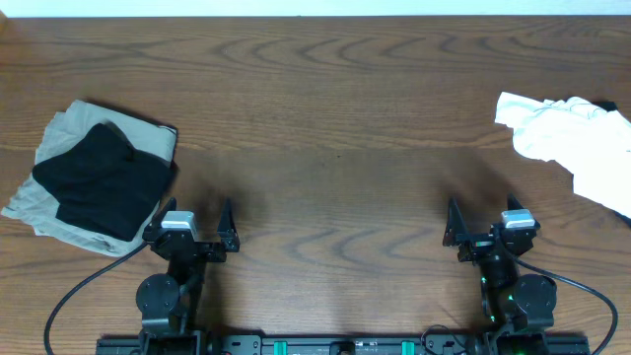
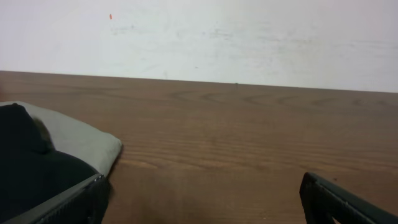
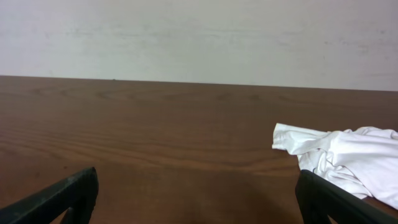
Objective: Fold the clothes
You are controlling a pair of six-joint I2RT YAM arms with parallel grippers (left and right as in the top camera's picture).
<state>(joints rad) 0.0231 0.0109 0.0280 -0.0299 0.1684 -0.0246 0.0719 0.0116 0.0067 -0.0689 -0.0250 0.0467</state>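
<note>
A crumpled white garment (image 1: 572,138) lies at the table's right edge; it also shows in the right wrist view (image 3: 348,158), to the right. A folded black garment (image 1: 104,177) lies on a folded beige one (image 1: 59,212) at the left; both show in the left wrist view, black (image 2: 28,168) on beige (image 2: 81,140). My left gripper (image 1: 189,237) is open and empty near the front edge, just right of that stack, as in the left wrist view (image 2: 202,202). My right gripper (image 1: 489,237) is open and empty, in front of and left of the white garment, as in the right wrist view (image 3: 196,196).
A brown wooden table (image 1: 325,128) runs under everything, with a white wall (image 2: 217,37) behind its far edge. A small dark item (image 1: 603,105) peeks out behind the white garment at the right edge. Black cables loop outward from both grippers.
</note>
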